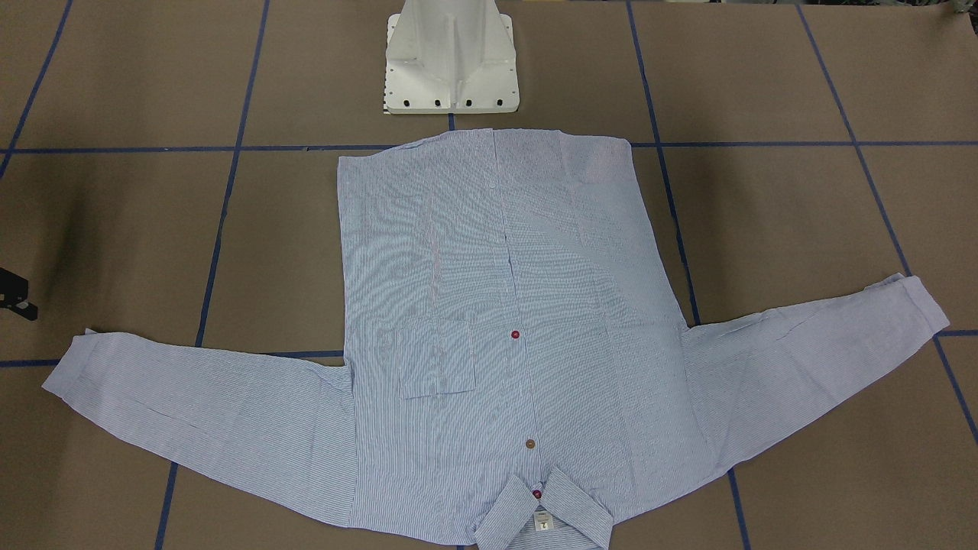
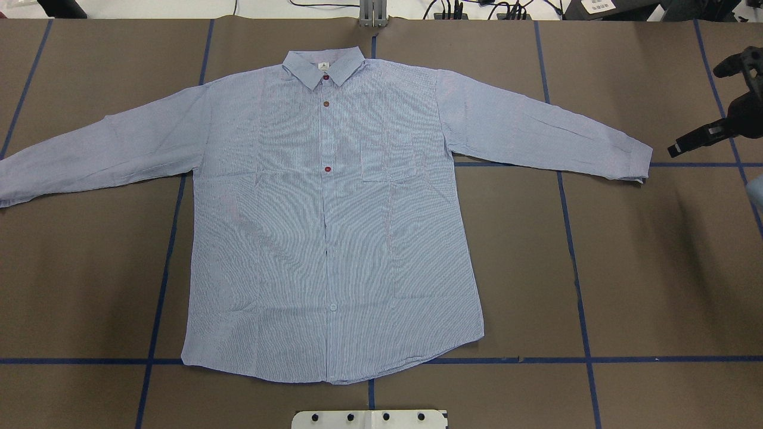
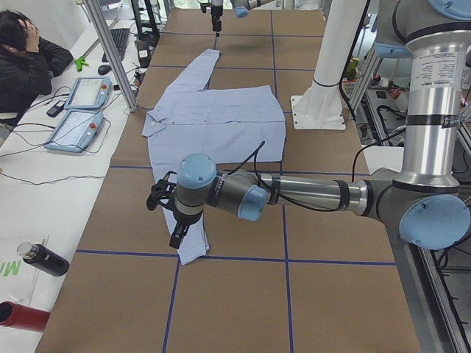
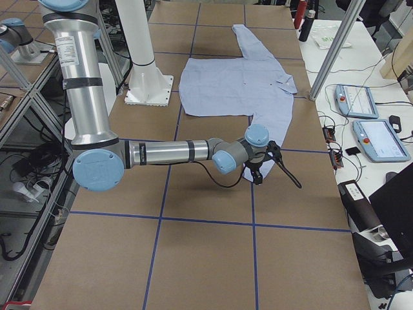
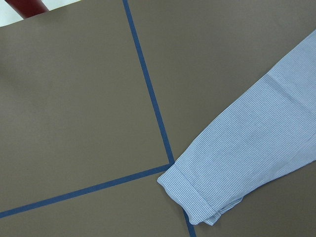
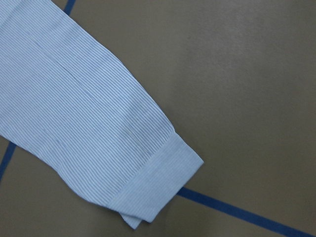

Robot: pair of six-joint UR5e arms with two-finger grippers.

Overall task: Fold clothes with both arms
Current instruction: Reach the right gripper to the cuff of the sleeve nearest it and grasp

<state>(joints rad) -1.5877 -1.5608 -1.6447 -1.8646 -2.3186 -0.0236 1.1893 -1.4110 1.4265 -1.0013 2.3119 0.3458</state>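
The light blue-and-white striped shirt (image 2: 328, 226) lies flat and face up on the brown table, buttoned, collar (image 2: 323, 64) at the far side, both sleeves spread out. It also shows in the front view (image 1: 497, 305). My right gripper (image 2: 685, 146) hangs just beyond the right sleeve cuff (image 2: 632, 158), at the view's edge; I cannot tell if it is open or shut. The right wrist view shows that cuff (image 6: 158, 177). My left gripper (image 3: 168, 217) hovers over the left sleeve cuff (image 5: 197, 192); I cannot tell its state.
The white pedestal base (image 1: 451, 61) stands at the shirt's hem side. Blue tape lines (image 2: 572, 250) cross the table. An operator (image 3: 22, 59) sits by teach pendants (image 3: 77, 110) on the side bench. Bottles (image 3: 37, 259) lie near the table's left end.
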